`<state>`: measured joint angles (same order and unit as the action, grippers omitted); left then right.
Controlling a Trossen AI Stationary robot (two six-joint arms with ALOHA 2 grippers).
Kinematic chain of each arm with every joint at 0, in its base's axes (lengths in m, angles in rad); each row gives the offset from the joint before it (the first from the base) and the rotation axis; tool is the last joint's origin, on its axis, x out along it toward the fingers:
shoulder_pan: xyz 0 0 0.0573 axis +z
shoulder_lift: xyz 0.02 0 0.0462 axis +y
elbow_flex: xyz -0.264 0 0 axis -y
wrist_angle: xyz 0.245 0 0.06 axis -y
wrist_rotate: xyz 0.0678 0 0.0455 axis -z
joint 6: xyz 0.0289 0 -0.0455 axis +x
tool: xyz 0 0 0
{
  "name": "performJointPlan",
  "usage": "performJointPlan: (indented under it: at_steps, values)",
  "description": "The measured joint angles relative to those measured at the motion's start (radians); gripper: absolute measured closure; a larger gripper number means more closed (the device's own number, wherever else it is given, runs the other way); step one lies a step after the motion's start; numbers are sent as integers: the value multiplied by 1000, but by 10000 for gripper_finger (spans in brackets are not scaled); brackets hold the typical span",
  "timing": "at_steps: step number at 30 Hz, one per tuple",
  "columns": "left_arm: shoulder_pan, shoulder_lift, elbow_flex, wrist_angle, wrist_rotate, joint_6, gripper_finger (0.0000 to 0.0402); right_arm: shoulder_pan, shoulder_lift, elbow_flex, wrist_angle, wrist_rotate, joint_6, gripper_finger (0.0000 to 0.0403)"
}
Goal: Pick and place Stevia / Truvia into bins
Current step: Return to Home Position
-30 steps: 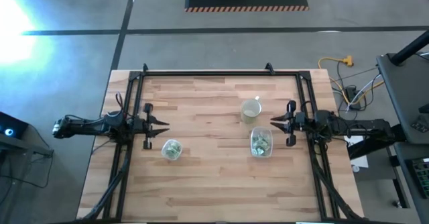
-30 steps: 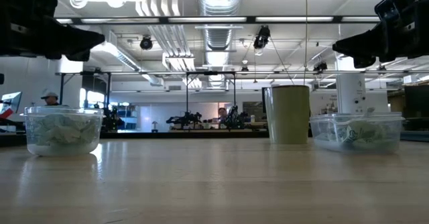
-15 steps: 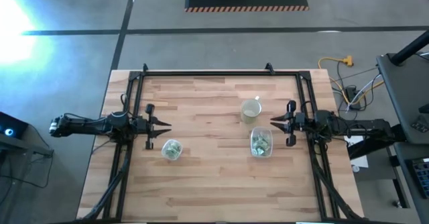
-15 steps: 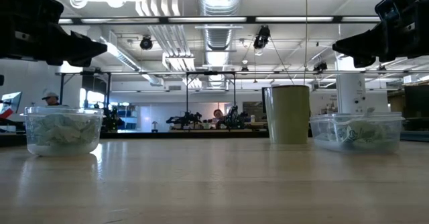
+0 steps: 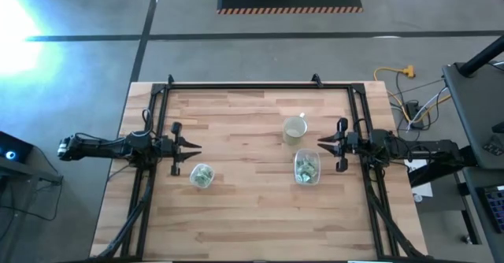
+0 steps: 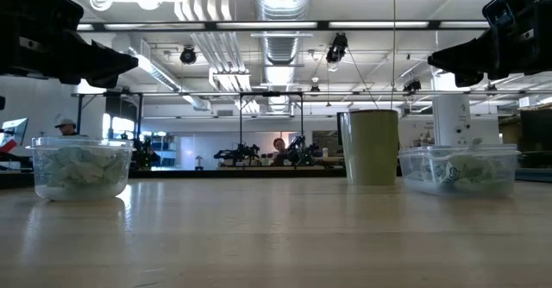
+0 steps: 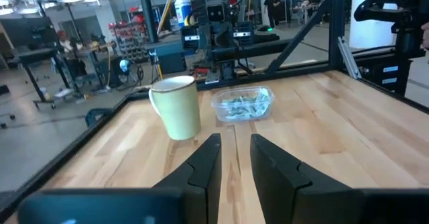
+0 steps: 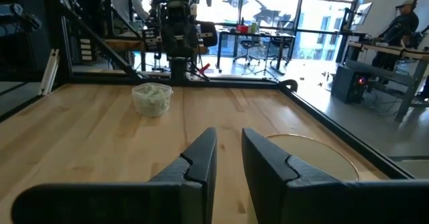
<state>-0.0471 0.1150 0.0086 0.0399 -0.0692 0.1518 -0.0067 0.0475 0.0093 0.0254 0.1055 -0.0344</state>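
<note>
Far left, above the counter by its left rail: left claw, raised clear of the wood, pointing toward the middle, fingers clenched to a narrow slit, grasping nothing. Just beside its tip, slightly nearer the front edge: round bin, upright on the counter, filled with packets, pale green and white, heaped most of the way up the clear wall. Claw and bin apart.

Right of centre, toward the back: mug, pale cream, upright, handle turned to the back edge. Just in front of it, near but not touching: rectangular bin, wider and lower than the round one, with more packets in a loose layer on its floor.

Far right, by the right rail: right claw, also raised off the wood, aimed at the middle, roughly level with the gap between mug and rectangular bin. Clenched to the same narrow slit, grasping nothing, apart from both.

From the left wrist, mug and rectangular bin side by side across the counter; from the right wrist, round bin alone at the far side.
</note>
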Motion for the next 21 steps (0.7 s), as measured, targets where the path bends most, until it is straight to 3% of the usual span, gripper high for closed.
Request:
performJointPlan:
  at_steps: [21]
  values:
    - [0, -83, 1, -32, 74, 18, 338, 0, 0, 0, 1, 0, -2, 342]
